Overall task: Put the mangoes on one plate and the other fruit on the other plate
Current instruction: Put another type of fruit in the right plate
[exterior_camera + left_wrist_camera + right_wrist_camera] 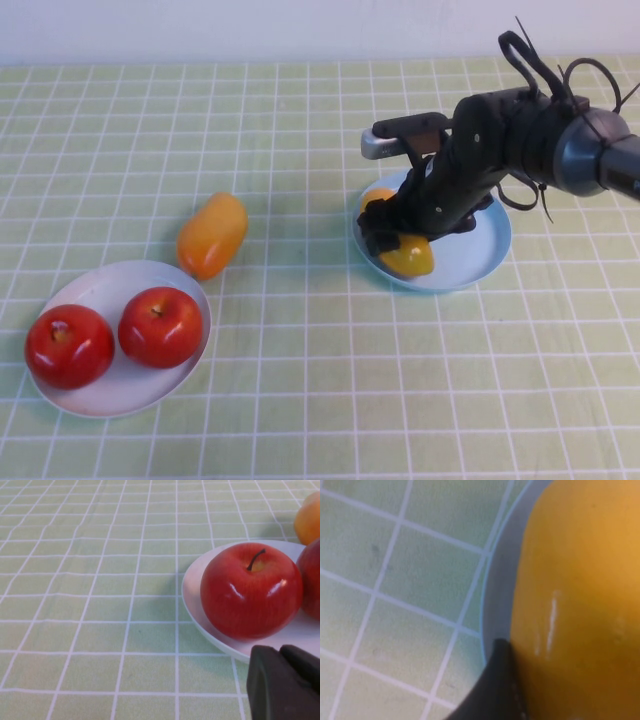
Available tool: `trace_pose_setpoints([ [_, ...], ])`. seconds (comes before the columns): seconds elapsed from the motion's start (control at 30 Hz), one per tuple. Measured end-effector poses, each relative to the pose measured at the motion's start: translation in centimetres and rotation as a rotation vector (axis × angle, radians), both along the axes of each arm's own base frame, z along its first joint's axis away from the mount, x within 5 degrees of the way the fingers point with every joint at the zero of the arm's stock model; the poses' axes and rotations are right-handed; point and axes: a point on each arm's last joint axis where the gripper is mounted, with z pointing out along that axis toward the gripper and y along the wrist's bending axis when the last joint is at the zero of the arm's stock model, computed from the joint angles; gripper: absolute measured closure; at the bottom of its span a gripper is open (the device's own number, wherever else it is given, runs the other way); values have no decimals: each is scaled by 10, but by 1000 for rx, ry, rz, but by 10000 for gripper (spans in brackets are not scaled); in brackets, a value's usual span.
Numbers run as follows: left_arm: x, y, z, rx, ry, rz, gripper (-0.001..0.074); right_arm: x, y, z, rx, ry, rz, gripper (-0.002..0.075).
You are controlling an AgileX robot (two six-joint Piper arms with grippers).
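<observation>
The yellow mango (pixel 410 256) (pixel 580 595) lies in the light blue plate (pixel 482 250) (pixel 495 605) at the right. My right gripper (pixel 393 232) reaches down into the plate and is open at this mango, with one dark finger (pixel 497 685) pressed against its skin. The deeper orange mango (pixel 212 235) (pixel 309 517) rests on the cloth just beyond the white plate (pixel 112 290) (pixel 196 615). Two red apples (pixel 68 345) (pixel 160 326) sit in that plate; the nearer apple (pixel 250 590) shows at the right of the left wrist view. My left gripper (pixel 281 655) hovers shut and empty beside the white plate's rim, out of the high view.
A green checked cloth (pixel 300 380) covers the whole table. The right arm's body and cables (pixel 540 130) hang over the back of the blue plate. A white wall runs along the far edge.
</observation>
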Motion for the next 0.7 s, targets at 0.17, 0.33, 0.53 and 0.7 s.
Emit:
trace_pose_setpoints([
  [0.17, 0, 0, 0, 0, 0, 0, 733, 3, 2, 4, 8, -6, -7, 60],
  [0.33, 0, 0, 0, 0, 0, 0, 733, 5, 0, 17, -28, 17, -23, 37],
  [0.53, 0, 0, 0, 0, 2, 0, 733, 7, -8, 45, -132, 22, -42, 36],
  [0.7, 0, 0, 0, 0, 2, 0, 733, -2, -3, 82, -75, 0, -52, 66],
])
